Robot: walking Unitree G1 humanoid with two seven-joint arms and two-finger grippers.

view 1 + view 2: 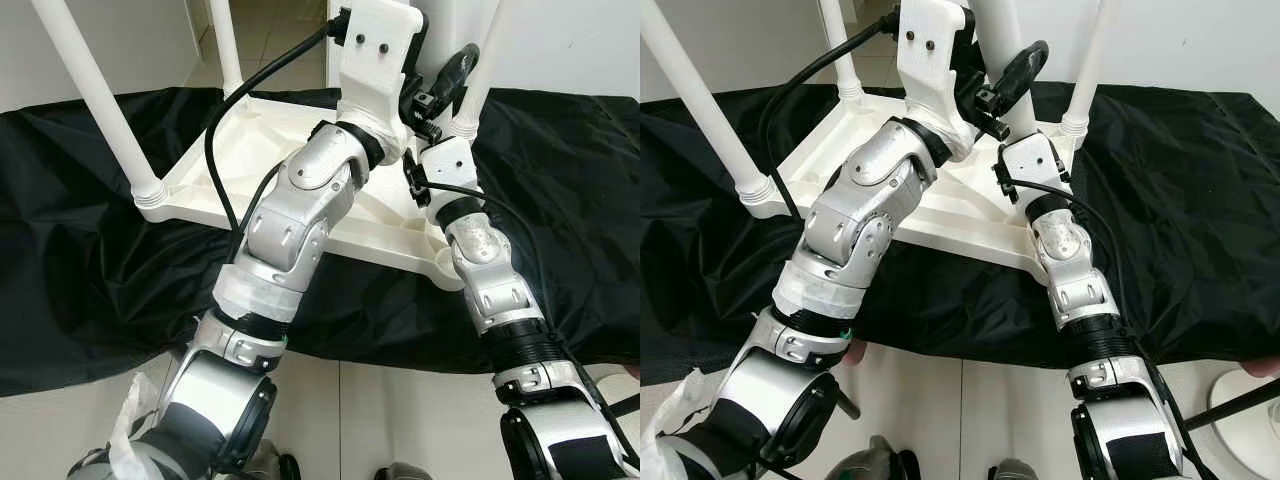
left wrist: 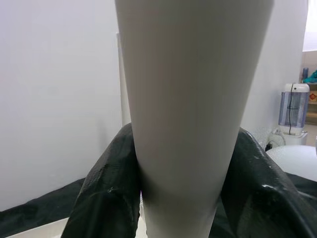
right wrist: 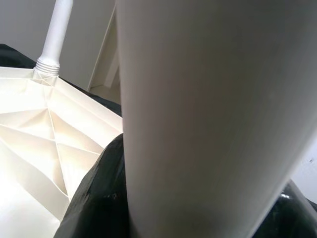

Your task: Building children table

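Observation:
A white children's table [image 1: 260,150] lies upside down on a black cloth, with its legs pointing up. Both grippers hold one white leg [image 1: 1002,30] at the near right corner. My left gripper [image 2: 185,198] is shut on this leg [image 2: 193,109], its black fingers [image 2: 106,188] pressed to both sides. Lower on the same leg [image 3: 208,109], my right gripper [image 1: 1015,150] is also shut, with a finger [image 3: 96,203] against it. Other legs stand at the left [image 1: 95,90], back [image 1: 225,45] and right [image 1: 1090,60] corners.
The black cloth [image 1: 80,250] covers a low surface whose front edge meets a pale tiled floor [image 1: 400,420]. White walls stand behind. A white object with a black rod [image 1: 1240,410] sits at the lower right. A small appliance [image 2: 293,106] stands far off.

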